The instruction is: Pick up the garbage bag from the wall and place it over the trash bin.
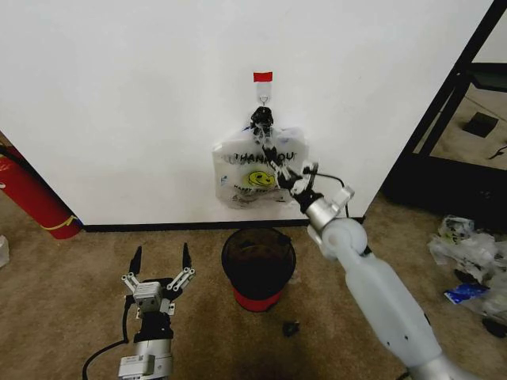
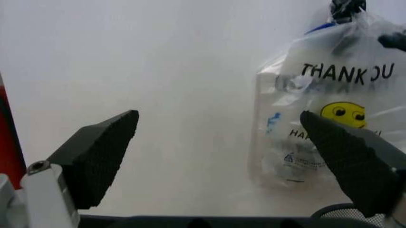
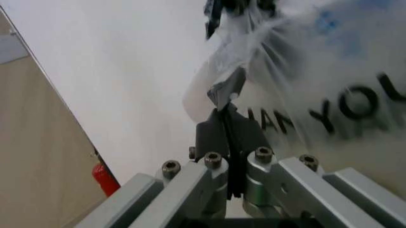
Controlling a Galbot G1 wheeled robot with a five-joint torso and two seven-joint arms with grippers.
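White wall (image 1: 119,95), right claw (image 3: 227,107) pinching garbage bag (image 3: 254,57)

Thin crinkled clear plastic garbage bag (image 3: 254,52), black mesh trash bin (image 1: 258,261), matt white wall (image 1: 142,95)

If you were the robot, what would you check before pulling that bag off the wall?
1. Right gripper shut on the clear garbage bag: ok, fingers pinch a fold of clear plastic.
2. It holds the clear bag alone, not the THANK YOU bag behind: cannot tell.
3. Bag off the hook: not ok, it hangs there under the red tape.
4. Trash bin below and open: ok, it stands on the floor under the bags.
5. Left gripper out of the way: ok, open, low beside the bin.
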